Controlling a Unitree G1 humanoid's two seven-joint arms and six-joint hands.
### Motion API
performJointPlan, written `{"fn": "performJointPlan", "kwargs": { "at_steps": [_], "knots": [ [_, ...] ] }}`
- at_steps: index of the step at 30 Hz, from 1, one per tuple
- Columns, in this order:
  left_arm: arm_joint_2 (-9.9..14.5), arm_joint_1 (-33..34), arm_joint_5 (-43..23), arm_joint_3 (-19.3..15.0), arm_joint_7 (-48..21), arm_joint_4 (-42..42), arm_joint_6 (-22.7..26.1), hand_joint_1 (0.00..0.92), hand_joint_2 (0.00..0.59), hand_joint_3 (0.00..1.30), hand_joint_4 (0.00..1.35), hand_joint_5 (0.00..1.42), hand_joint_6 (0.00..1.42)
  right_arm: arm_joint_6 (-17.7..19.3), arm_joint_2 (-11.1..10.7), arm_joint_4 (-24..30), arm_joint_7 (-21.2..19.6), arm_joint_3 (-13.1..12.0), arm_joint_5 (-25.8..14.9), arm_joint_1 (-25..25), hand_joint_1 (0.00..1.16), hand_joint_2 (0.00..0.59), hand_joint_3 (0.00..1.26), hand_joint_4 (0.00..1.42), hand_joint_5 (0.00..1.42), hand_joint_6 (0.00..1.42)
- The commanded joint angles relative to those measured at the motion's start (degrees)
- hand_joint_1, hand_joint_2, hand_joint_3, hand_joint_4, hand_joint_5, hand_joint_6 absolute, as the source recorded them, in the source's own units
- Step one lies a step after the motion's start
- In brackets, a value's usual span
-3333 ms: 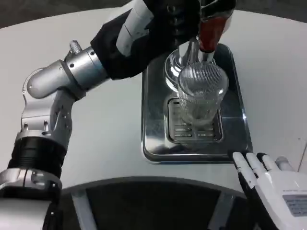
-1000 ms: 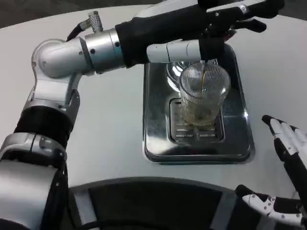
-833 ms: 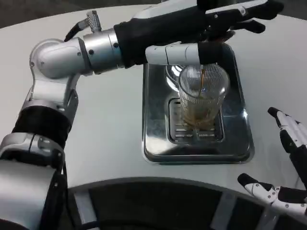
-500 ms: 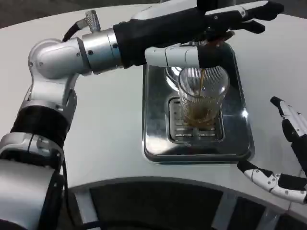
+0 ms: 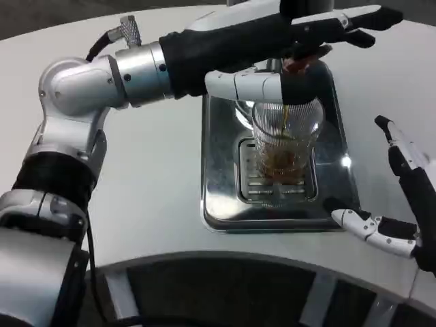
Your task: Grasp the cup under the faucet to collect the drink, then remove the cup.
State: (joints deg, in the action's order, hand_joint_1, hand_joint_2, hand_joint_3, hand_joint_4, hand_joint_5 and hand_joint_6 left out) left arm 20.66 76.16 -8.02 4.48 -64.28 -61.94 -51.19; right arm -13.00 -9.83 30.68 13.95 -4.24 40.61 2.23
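Two hands in play: I have the left robot hand (image 5: 320, 30) up at the faucet (image 5: 300, 65), over the cup, and the right robot hand (image 5: 402, 204) beside the tray.
Step in hand: filling. I see a thin brown stream (image 5: 286, 116) running into the cup.
Cup: the ribbed clear cup (image 5: 286, 139) stands upright on the drain grate (image 5: 276, 187) of the metal tray (image 5: 218, 157), under the faucet, with brown drink low in it.
Left robot hand state: I cannot tell how its fingers sit on the tap lever.
Right robot hand state: spread wide, holding nothing, thumb near the tray's front corner, clear of the cup.
Next move, my judgement: I bring the right robot hand in around the cup's side and keep it level.
Risk: a tilt spills the drink on the tabletop (image 5: 157, 177).
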Motion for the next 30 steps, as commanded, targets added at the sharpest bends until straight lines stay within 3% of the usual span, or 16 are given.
{"fn": "performJointPlan", "kwargs": {
  "at_steps": [1,16,30],
  "knots": [
    [1.1,-2.9,3.6,2.0,-1.6,-0.6,-0.2,0.000,0.085,0.06,0.00,0.07,0.00,-1.1,-0.5,-2.1,-1.5,1.3,-1.2,1.8,0.59,0.241,0.00,0.00,0.00,0.00],
    [2.0,-3.3,3.5,2.8,-0.8,-0.7,-1.5,0.000,0.085,0.06,0.00,0.08,0.00,-3.4,-1.9,-6.6,-2.5,3.9,-4.2,7.1,0.56,0.221,0.00,0.00,0.00,0.00],
    [2.5,-3.9,3.3,2.8,-0.6,0.2,-1.6,0.000,0.085,0.07,0.00,0.08,0.00,-3.2,-2.4,-9.6,-5.6,4.8,-6.7,11.0,0.52,0.210,0.00,0.00,0.00,0.00]
  ]
}}
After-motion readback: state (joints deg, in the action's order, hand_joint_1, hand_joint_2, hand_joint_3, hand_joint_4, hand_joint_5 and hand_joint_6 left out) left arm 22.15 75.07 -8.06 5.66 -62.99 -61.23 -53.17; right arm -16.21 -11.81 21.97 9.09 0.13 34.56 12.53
